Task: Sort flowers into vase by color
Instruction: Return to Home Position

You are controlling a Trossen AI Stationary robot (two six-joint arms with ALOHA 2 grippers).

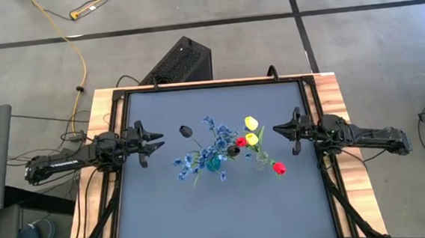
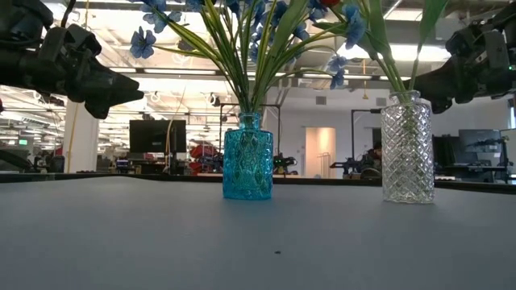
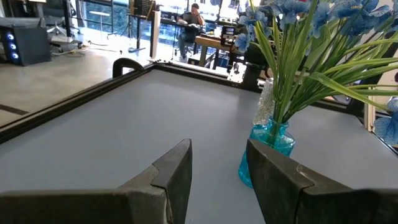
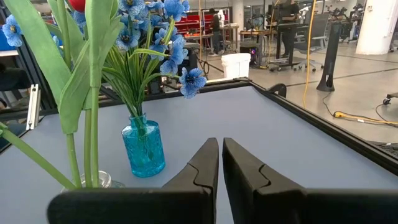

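Two glass vases are standing upright mid-table, near each other but apart. The blue vase is translucent turquoise w/ a diamond-cut pattern, a squarish body and a short neck. The clear vase is taller, cylindrical, w/ the same faceted texture. The table is showing a matte grey-blue top w/ wood strips along the sides.

The blue flowers are sitting in the blue vase, thin green stems fanning up and outward, small clustered blossoms spreading over and to the left of it. The yellow tulips are rising from the clear vase on long green stems and leaning toward the far edge. One red tulip is leaning the opposite way, toward the near right. A dark bud is poking out to the far left of the blue bunch. A 2nd red tulip and a 2nd dark bud are sitting between the vases; can't tell which vase is holding them.

The left gripper is hovering at the table's left, pointing at the vases, jaws parted w/ a moderate gap, holding nothing. The right gripper is hovering at the right, facing inward, jaws nearly touching, only a thin slit, nothing in them.
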